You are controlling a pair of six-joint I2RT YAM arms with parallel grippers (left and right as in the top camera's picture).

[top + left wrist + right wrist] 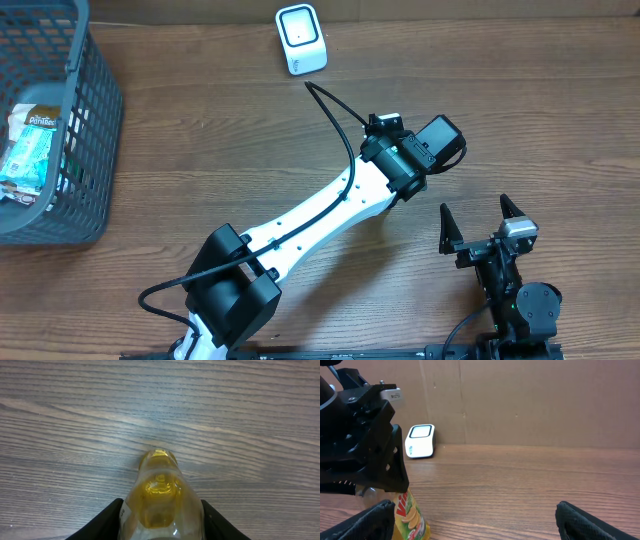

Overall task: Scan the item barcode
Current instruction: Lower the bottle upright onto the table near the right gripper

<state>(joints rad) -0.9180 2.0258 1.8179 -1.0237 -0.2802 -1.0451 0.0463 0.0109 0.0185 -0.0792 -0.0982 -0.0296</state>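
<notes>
The bottle (160, 495), clear with yellow liquid inside, sits between the two dark fingers (107, 520) of the left claw (161, 507), which is closed on its sides at a middling width. The bottle's body runs out past the fingertips towards the wooden surface (200, 150) below. In the right wrist view the same bottle (410, 517) shows directly under the left claw. It carries a yellow and green label with red lettering. Its lower end is cut off by the edge of the frame, so I cannot tell whether it touches the surface. Beyond the left claw, near the far edge of the surface by the brown back wall, stands the white scanner (301, 38), well apart from the bottle with its window facing up. The right claw (475, 207) rests near the left claw, on its near right side. Its jaws are spread wide and grip nothing, and its fingertips point towards the bottle. Far off to the left of both claws a grey mesh basket (95, 120) holds a pale packet (30, 150).
</notes>
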